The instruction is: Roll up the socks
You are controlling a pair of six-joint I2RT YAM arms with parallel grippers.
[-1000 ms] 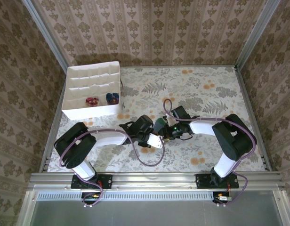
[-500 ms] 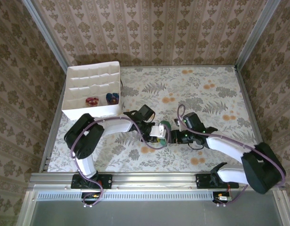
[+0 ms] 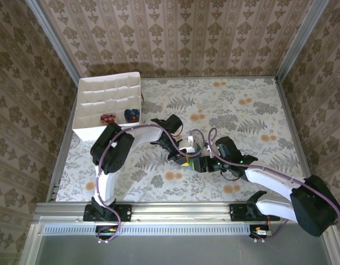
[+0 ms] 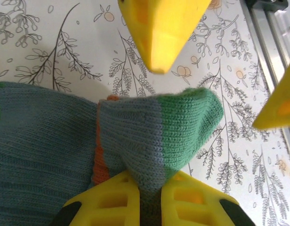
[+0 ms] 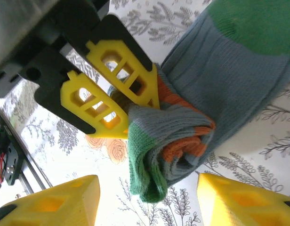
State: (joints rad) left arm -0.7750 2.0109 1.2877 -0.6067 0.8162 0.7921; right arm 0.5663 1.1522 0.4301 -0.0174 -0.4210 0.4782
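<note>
Top external: one grey-blue sock (image 3: 186, 157), two rolled socks (image 3: 107, 117) in box (image 3: 98, 91).

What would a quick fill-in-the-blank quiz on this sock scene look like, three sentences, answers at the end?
1. The sock pinched by the left gripper has a tip coloured ____.
2. The right gripper stands ____, with the sock hanging free between its fingers.
3. The white box holds ____ colourful bundles.

Missing words: green; open; two.
</note>
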